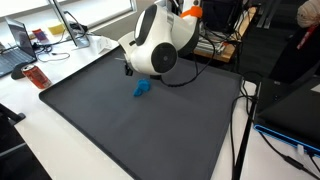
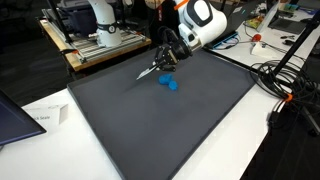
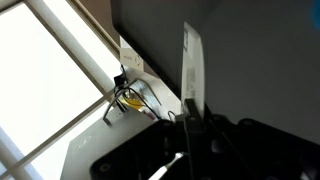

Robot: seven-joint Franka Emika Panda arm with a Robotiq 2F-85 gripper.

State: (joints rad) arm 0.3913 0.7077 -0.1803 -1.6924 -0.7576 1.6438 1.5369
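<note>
— One thing is in hand: the tool (image 2: 159, 65) is pinched narrow on a thin white strip (image 3: 190, 60), held low over the tabletop (image 2: 180, 130).
— And the blue pieces (image 2: 169, 84)?
— Untouched, lying just beside it. Nothing is set down yet.

object (image 2: 168, 83) on mat (image 2: 150, 130) | strip (image 3: 190, 65) in hand (image 2: 163, 61), near object
</note>
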